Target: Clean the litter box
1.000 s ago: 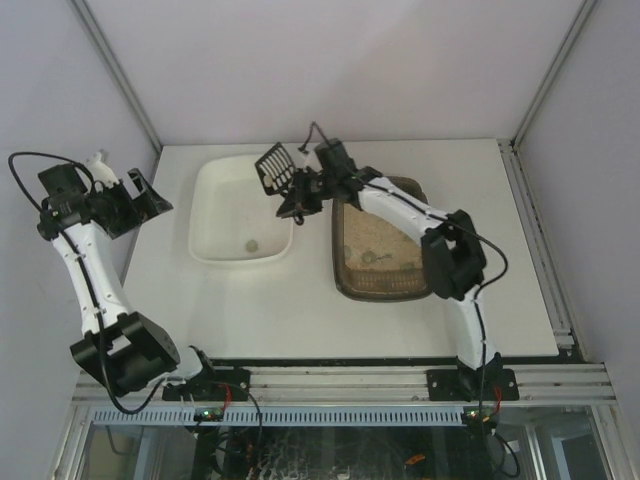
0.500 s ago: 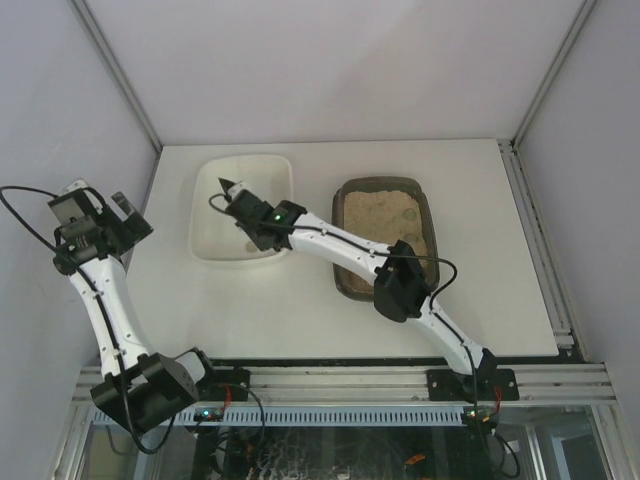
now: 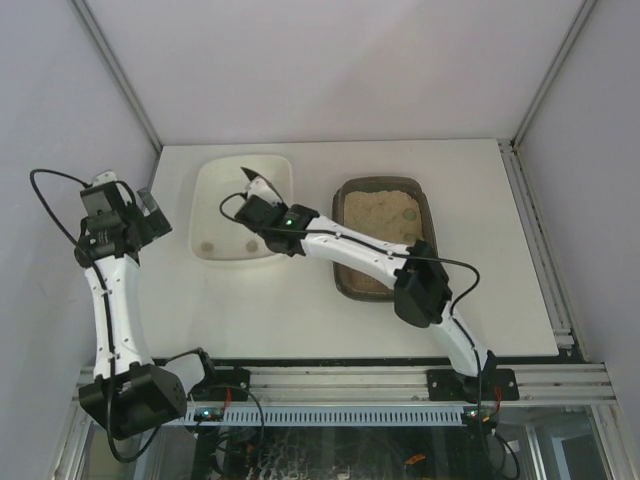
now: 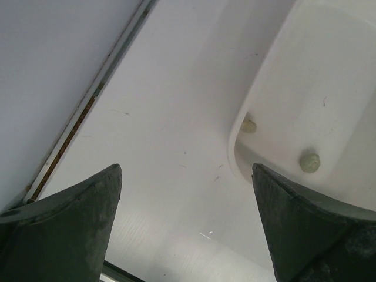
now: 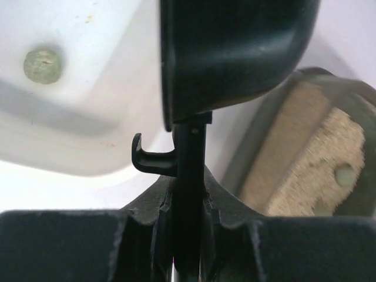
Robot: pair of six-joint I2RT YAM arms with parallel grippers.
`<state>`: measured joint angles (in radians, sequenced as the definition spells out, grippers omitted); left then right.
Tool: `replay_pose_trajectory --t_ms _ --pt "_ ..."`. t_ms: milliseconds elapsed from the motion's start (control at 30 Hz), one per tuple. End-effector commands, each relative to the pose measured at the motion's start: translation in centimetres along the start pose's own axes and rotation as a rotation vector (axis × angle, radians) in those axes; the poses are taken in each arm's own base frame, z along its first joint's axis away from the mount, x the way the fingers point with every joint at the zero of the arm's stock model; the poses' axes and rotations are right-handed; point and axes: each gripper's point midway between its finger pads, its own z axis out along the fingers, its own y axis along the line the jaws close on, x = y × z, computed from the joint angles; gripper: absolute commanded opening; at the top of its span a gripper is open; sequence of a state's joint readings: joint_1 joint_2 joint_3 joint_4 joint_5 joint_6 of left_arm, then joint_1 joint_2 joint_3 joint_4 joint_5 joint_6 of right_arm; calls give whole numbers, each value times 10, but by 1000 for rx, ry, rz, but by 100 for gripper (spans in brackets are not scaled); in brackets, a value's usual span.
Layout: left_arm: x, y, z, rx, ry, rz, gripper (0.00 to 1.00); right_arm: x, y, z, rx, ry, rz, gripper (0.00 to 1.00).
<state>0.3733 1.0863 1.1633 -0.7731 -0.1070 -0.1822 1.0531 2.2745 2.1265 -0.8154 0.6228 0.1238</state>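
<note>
Bright, even light; blurry wrist foregrounds

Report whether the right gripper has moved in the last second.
Yes. The right gripper, shut on the scoop, swung round near the white tub's right rim.

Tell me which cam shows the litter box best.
Top external: the litter box shows nearly whole, crossed by the right arm. Right wrist catches just one corner, beside the scoop held in the right gripper. Left wrist misses it, showing the white tub.
</note>
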Motion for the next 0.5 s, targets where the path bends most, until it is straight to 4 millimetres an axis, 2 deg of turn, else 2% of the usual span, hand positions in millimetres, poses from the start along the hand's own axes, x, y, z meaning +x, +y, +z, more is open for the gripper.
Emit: replay_pose_trajectory --t_ms 0,133,233,300,367,467 --pt "-25 -20 -8 55 -64 57 96 -23 -83 -81 129 -71 280 0" --pt "-39 -51 -8 111 -81 127 95 37 -119 -102 208 102 382 0" --pt "-43 -84 -8 176 -85 181 95 91 -145 -115 317 301 410 0" --pt "-44 -106 -8 227 -81 202 95 119 -157 -120 395 413 431 0" --pt "-42 -125 -7 275 -73 218 95 147 -153 -118 382 523 432 0" --pt "-35 -147 -7 331 -55 233 94 168 -148 -119 397 584 507 0"
